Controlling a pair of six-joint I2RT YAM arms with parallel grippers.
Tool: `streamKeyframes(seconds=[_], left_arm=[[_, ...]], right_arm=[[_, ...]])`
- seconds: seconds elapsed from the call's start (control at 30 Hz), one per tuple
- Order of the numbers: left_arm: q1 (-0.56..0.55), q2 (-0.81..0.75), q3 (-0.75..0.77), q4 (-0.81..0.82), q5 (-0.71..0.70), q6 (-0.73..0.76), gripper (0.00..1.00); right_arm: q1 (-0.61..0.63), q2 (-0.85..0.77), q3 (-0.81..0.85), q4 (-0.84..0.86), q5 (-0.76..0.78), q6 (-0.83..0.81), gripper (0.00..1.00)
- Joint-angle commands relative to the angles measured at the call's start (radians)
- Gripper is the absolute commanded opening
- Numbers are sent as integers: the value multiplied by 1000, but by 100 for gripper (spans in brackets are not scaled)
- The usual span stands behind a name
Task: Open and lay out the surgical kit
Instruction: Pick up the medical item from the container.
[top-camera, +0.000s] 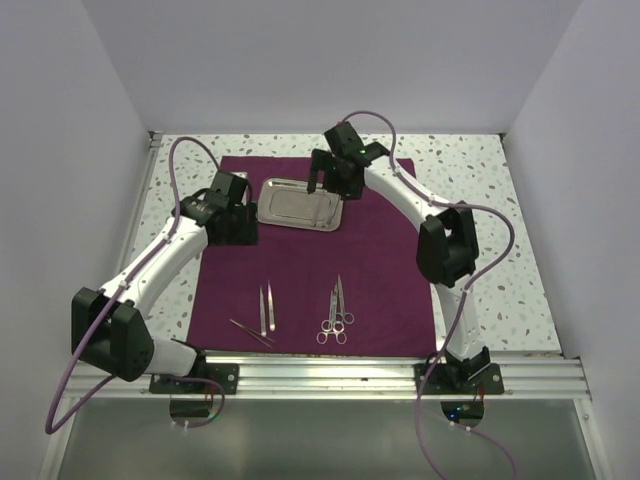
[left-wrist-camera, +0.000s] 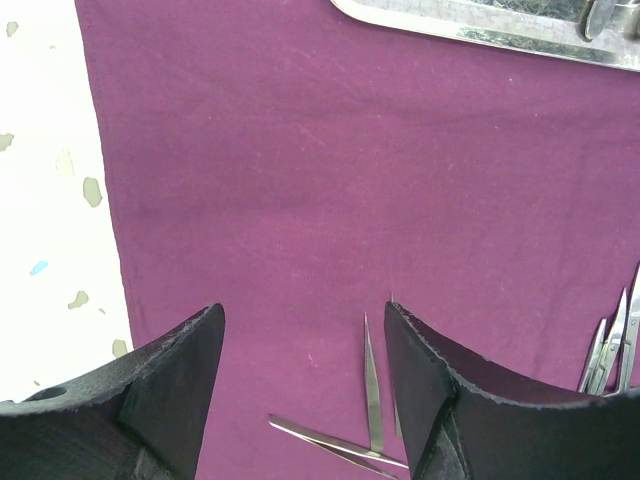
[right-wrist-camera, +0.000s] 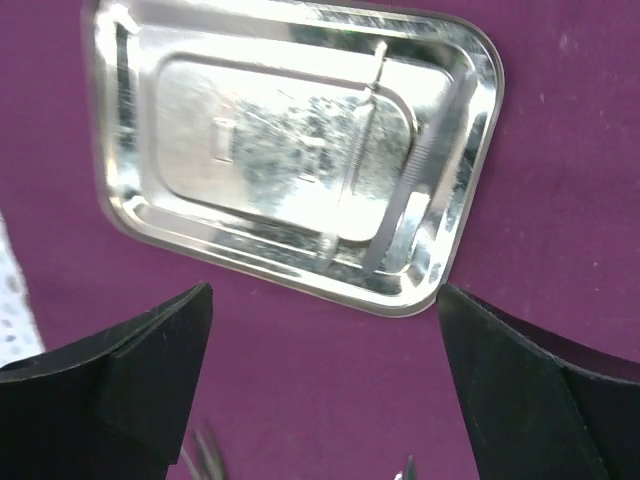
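Observation:
The surgical kit's dark purple cloth (top-camera: 310, 270) lies spread flat on the table. A shiny steel tray (top-camera: 298, 204) sits at its far side, with a slim silver instrument (right-wrist-camera: 415, 190) lying in it. Tweezers (top-camera: 266, 310) and a second, slanted pair (top-camera: 250, 332) rest near the front, with scissors and forceps (top-camera: 337, 312) to their right. My left gripper (left-wrist-camera: 303, 310) hovers open over bare cloth left of the tray, the tweezers (left-wrist-camera: 372, 385) showing below it. Above the tray's near edge (right-wrist-camera: 300, 270), my right gripper (right-wrist-camera: 325, 290) stands wide open with nothing in it.
Speckled white tabletop (top-camera: 500, 230) borders the cloth on both sides. White walls close in the left, right and back. An aluminium rail (top-camera: 350, 375) carrying the arm bases runs along the near edge.

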Motion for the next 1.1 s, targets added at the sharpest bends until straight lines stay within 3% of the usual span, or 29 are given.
streamKeyframes(seconds=[0.0,0.27,0.67,1.07], left_arm=[[9,2,32,12,6,3,68],[9,-19,5,13,4,3,68],[9,-38,-26,12,-3,14,68],[10,0,-29,21,-20,78,69]], right_arm=[[6,-37,33,15,-28,-9,98],[4,36,47,8,-14,-9,95],[6,248,273,-8,63,-32,74],[7,428,472,32,143,-3,67]])
